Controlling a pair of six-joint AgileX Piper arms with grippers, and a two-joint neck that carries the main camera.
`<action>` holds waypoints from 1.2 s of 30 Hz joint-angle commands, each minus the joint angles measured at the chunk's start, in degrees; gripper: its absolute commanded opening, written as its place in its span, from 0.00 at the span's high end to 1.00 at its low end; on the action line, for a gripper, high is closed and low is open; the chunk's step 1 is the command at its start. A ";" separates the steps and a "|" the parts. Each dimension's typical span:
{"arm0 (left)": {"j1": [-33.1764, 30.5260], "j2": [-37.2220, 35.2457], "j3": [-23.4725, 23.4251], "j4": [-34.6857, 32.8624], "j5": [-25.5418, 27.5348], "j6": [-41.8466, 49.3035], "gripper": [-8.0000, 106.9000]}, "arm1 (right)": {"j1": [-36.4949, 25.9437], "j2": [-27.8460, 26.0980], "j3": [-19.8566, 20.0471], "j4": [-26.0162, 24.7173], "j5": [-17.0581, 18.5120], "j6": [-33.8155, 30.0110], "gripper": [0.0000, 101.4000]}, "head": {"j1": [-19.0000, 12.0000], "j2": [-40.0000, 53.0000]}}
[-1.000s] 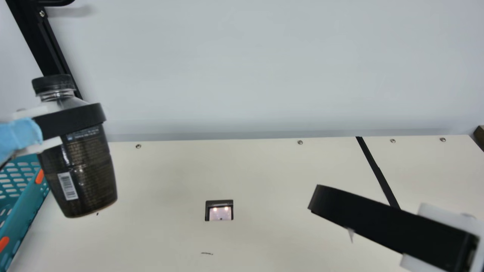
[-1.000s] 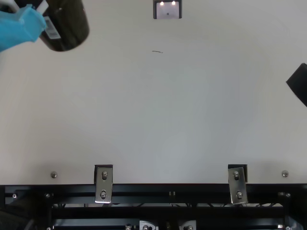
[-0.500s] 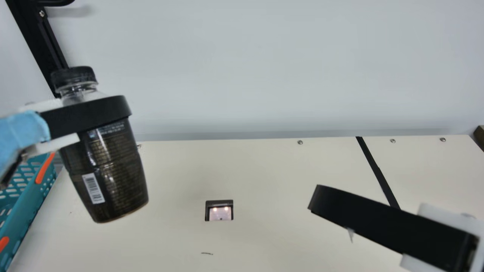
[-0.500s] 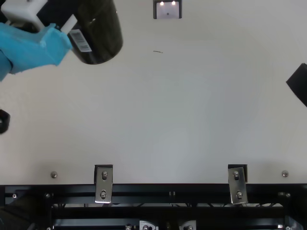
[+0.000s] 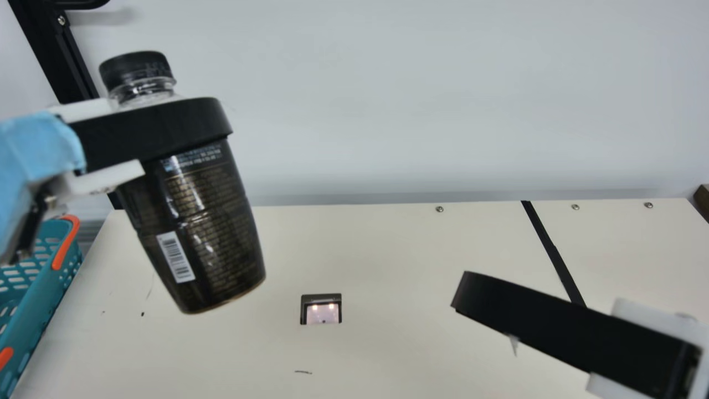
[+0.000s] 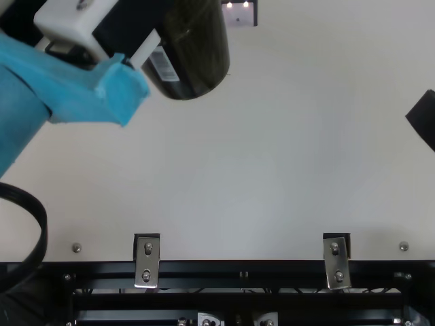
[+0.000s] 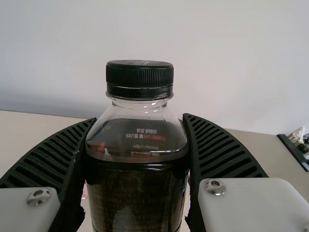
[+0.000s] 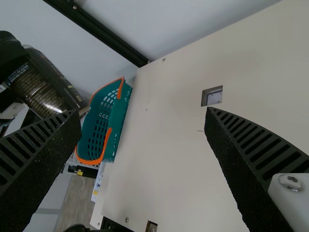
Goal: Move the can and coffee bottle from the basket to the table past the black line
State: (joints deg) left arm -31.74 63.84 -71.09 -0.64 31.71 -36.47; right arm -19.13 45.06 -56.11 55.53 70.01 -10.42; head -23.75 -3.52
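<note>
Main view has the coffee bottle (image 5: 210, 221) in the air above the left part of the cream table (image 5: 388, 255), tilted, its black cap (image 5: 138, 69) up and a white barcode low on its dark side. The left gripper (image 5: 216, 119) has it clasped around the upper body, and the left wrist view shows both ribbed fingers pressed to opposite sides, with dark liquid behind the clear shoulder. From the top view come the bottle's rounded base, the light-blue cover (image 6: 68, 81) on the left arm and a looped black cable (image 6: 42, 224). The right gripper (image 5: 464, 291) is at the main view's lower right, holding nothing; the right wrist view shows its fingers spread well apart, and beyond them the teal basket (image 8: 99, 116) with orange handles, near the table's edge. On the surface, the black line (image 5: 554, 257) crosses to the right of the bottle, and a dark-framed rectangular inset (image 5: 321, 297) lies between the two grippers. Screws dot the far edge. Behind rises a pale grey wall (image 5: 360, 94), with a black post (image 5: 41, 44) at the left; the top view adds black rails (image 6: 272, 269) and metal brackets (image 6: 147, 265), the right wrist view a patch of brownish floor (image 8: 79, 203).
</note>
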 commanded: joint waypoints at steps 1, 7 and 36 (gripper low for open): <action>0.00 0.00 0.00 0.00 0.00 0.00 0.84 | 0.00 0.00 0.00 0.00 0.00 0.00 0.00 | -1.25 -0.30; 0.57 -0.11 0.03 -1.09 -0.15 1.18 0.84 | 0.00 0.00 0.00 0.00 0.00 0.00 0.00 | -1.25 -0.30; 6.89 -5.34 2.57 -42.21 1.63 21.98 0.84 | 0.00 0.00 0.00 0.00 0.00 0.00 0.00 | -1.25 -0.30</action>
State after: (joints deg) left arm -24.28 58.50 -68.66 -44.32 33.72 -13.90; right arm -19.13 45.06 -56.11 55.53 70.01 -10.42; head -23.75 -3.52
